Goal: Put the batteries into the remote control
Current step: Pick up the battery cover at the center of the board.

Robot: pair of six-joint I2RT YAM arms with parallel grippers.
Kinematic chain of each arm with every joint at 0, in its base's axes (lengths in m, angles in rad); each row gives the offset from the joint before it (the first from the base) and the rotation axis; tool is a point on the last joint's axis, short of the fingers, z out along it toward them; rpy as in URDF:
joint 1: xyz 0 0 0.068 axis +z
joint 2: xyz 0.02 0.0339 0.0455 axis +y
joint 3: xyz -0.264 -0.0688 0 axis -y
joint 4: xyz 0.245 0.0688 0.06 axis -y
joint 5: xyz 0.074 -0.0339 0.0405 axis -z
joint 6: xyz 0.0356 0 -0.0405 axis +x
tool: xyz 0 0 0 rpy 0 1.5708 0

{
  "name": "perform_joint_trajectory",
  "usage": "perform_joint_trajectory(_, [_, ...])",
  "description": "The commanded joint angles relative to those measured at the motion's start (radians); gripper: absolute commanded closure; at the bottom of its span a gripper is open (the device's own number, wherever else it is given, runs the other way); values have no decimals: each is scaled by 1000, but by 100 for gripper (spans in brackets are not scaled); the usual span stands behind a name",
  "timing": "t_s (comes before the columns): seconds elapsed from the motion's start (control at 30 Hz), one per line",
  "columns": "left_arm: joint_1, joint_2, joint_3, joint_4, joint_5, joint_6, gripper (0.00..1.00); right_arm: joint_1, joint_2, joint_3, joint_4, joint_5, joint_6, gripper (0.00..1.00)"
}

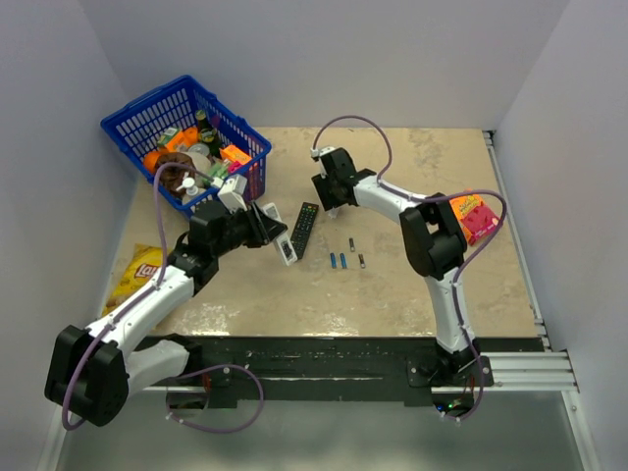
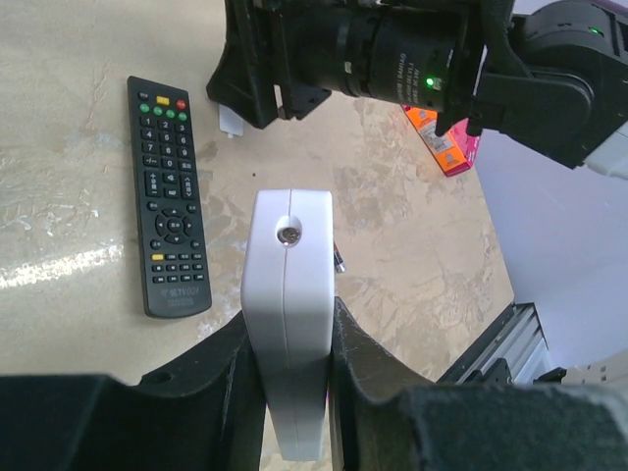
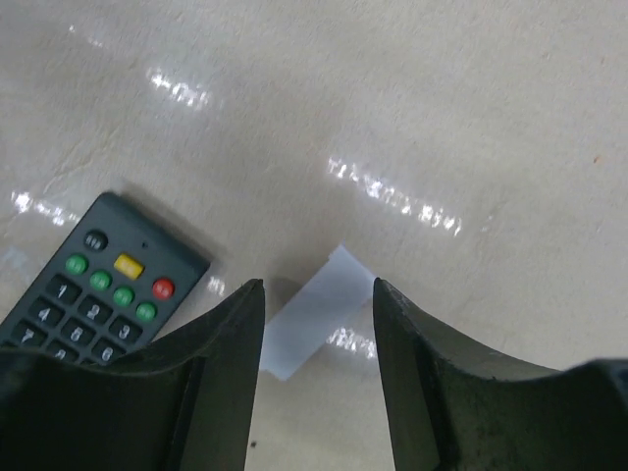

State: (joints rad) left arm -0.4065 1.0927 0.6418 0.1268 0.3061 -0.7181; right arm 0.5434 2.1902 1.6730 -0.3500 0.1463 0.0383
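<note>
My left gripper point(image 1: 272, 235) is shut on the white remote control point(image 1: 286, 249) and holds it edge-on well above the table; in the left wrist view the remote point(image 2: 287, 285) stands clamped between the fingers. Several batteries lie to its right: two blue point(image 1: 338, 261), two dark point(image 1: 361, 260), point(image 1: 351, 243). One dark tip point(image 2: 339, 260) shows beside the remote. My right gripper point(image 1: 334, 204) is open, low over a small flat white cover piece point(image 3: 319, 309) lying on the table between its fingers, apart from them. The piece also shows in the left wrist view point(image 2: 230, 123).
A long black remote point(image 1: 304, 229) lies between the two grippers, also in the left wrist view point(image 2: 169, 196) and right wrist view point(image 3: 93, 285). A blue basket point(image 1: 126, 129) of items stands at back left. A yellow chip bag point(image 1: 137, 270) lies left, a pink box point(image 1: 474, 216) right.
</note>
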Motion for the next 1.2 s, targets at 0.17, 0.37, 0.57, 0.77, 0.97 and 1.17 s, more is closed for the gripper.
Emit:
perform_joint_trajectory(0.17, [5, -27, 38, -4, -10, 23, 100, -17, 80, 114, 39, 93, 11, 53])
perform_joint_trajectory(0.37, [5, -20, 39, 5, -4, 19, 100, -31, 83, 110, -12, 102, 34, 56])
perform_joint_trajectory(0.57, [5, -14, 44, 11, 1, 19, 100, -49, 8, 15, -52, 107, 87, 59])
perform_joint_trajectory(0.77, [5, 2, 47, 31, 18, 14, 100, -71, -59, -70, -106, 104, 147, 60])
perform_joint_trajectory(0.97, [5, 10, 56, 34, 30, 17, 100, -79, -125, -170, -139, 67, 190, 60])
perform_joint_trajectory(1.17, [5, 15, 61, 42, 37, 17, 100, -79, -194, -248, -133, -13, 178, 60])
